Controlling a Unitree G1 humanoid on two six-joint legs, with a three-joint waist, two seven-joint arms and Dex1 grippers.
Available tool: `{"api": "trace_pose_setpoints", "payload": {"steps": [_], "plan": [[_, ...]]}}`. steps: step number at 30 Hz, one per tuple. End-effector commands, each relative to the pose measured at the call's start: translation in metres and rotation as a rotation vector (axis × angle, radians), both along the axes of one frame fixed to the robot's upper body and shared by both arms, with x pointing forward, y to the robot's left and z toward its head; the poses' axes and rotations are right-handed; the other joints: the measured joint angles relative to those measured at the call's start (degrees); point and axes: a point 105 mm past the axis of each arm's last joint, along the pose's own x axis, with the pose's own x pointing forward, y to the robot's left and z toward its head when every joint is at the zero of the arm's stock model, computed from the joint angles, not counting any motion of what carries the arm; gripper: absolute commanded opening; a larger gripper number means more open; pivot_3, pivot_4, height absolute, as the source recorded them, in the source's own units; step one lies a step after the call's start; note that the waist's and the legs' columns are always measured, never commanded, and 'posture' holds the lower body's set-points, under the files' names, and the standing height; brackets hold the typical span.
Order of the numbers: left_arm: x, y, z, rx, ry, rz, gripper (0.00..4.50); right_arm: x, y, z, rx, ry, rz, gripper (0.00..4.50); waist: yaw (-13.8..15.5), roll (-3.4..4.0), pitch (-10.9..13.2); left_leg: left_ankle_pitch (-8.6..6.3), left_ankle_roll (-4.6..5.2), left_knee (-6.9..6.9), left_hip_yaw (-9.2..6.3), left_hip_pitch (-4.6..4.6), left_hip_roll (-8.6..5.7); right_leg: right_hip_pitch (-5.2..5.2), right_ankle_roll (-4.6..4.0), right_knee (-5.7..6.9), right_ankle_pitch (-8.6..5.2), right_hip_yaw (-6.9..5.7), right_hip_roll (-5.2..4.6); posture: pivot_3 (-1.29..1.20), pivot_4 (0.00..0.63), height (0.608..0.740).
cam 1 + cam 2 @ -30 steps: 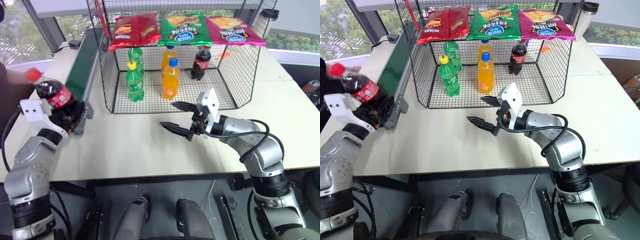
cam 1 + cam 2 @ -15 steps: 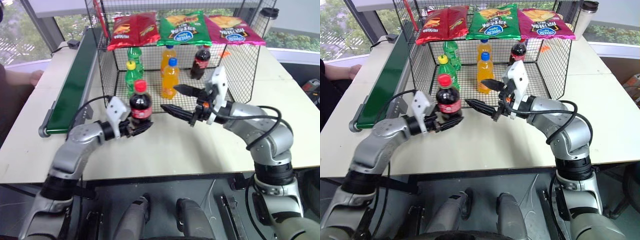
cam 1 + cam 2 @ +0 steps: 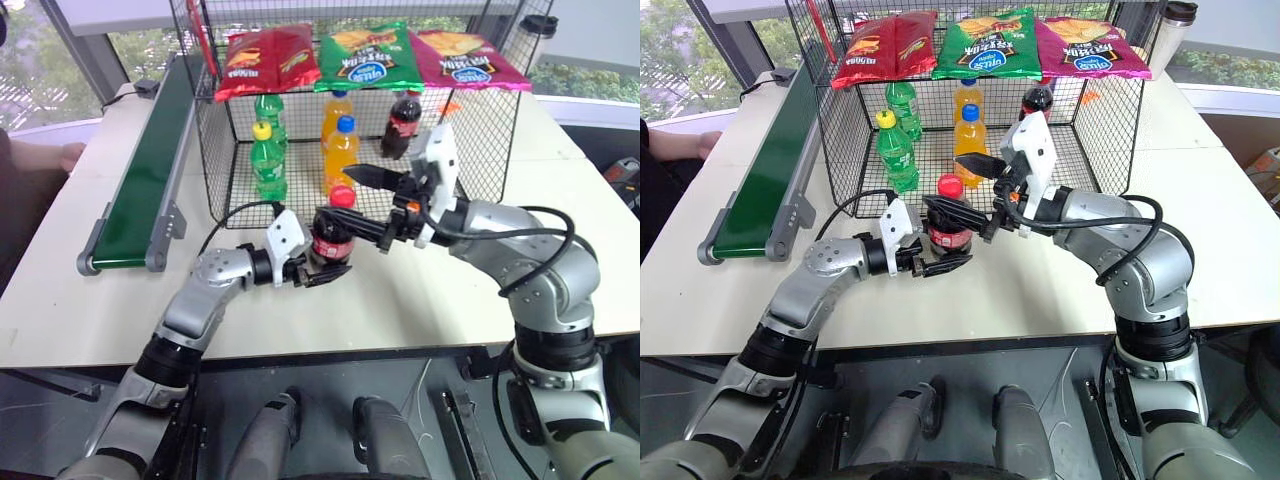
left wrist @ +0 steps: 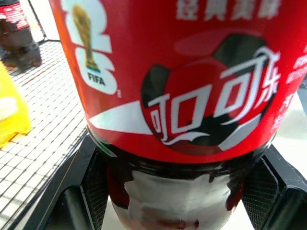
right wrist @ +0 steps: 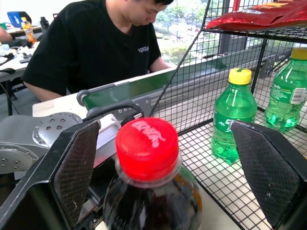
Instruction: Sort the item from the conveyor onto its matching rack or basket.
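Gripping cola bottle, left tool over beige table; right tool wide.

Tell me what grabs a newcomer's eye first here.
The small red-capped plastic cola bottle, held upright by the left gripper in front of the black wire-mesh cage, with the open right gripper straddling its cap. Three bright snack bags lie on top of the cage.

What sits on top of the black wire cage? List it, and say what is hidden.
Three snack bags lie flat on the cage top: a red bag, a green bag and a magenta bag. The cage's rear edge behind the bags is covered.
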Motion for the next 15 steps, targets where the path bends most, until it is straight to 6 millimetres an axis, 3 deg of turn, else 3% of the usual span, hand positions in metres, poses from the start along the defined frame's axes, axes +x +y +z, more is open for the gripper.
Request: {"api": "trace_pose_setpoints", "payload": {"steps": [1,2,5,10,15], "plan": [[-0.001,-0.007,0.022,-0.036,-0.088,-0.030,2.96,-0.005,0.000,0.009,0.002,-0.059,0.014,4.50,0.00,0.00,0.00,0.02,0.03,0.00,0.00,0.00,0.00,0.00,0.00,0.00,0.00,0.00,0.00,0.00,0.150,0.738],[-0.001,-0.007,0.023,-0.039,-0.089,-0.031,2.96,-0.004,0.000,0.008,-0.001,-0.057,0.012,4.50,0.00,0.00,0.00,0.02,0.04,0.00,0.00,0.00,0.00,0.00,0.00,0.01,0.00,0.00,0.00,0.00,0.150,0.738],[-0.001,-0.010,0.028,-0.055,-0.092,-0.028,2.96,-0.003,-0.001,0.002,-0.018,-0.035,0.009,3.64,0.00,0.00,0.00,0.03,0.04,0.01,0.00,0.01,0.00,0.00,0.00,0.02,0.00,-0.01,0.01,0.00,0.150,0.738],[0.002,-0.009,0.031,-0.066,-0.090,-0.013,2.96,-0.004,-0.003,-0.001,-0.017,-0.023,0.018,1.15,-0.01,0.00,0.00,0.03,0.05,0.03,0.00,0.01,0.00,0.01,0.01,0.05,0.01,-0.01,0.02,0.00,0.150,0.738],[0.003,-0.009,0.031,-0.074,-0.079,-0.006,2.96,-0.003,-0.004,-0.003,-0.019,-0.023,0.013,1.14,0.00,0.00,0.00,0.03,0.05,0.03,0.00,0.02,0.00,0.01,0.02,0.06,0.01,-0.01,0.02,0.00,0.150,0.738]]}}
